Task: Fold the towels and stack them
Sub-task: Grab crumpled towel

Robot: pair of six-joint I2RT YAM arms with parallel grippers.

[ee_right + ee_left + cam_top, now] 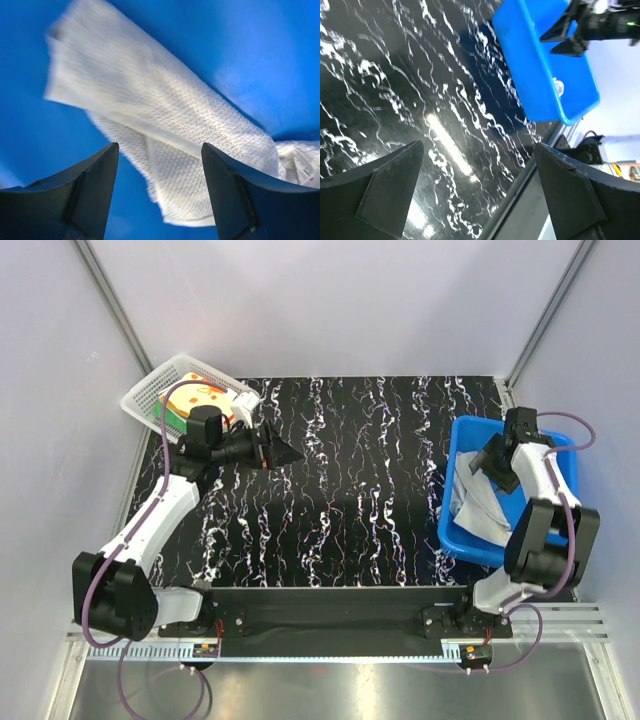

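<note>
- Jaws of the right gripper (160, 146) stand spread just above a pale towel (165, 110) lying loose in the blue tub (250, 50), apparently lined up for a pick; blur hides any pattern.
- Spread and empty, the left gripper (288, 453) hangs over the desk (350, 490), likely ready to help fold.
- Beyond, folded towels (200, 400) lie stacked in the white basket (140, 398); the lower layers are hidden.

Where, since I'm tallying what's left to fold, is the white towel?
Top view: the white towel lies in the blue tub at the table's right side, beneath the right tool.
</note>
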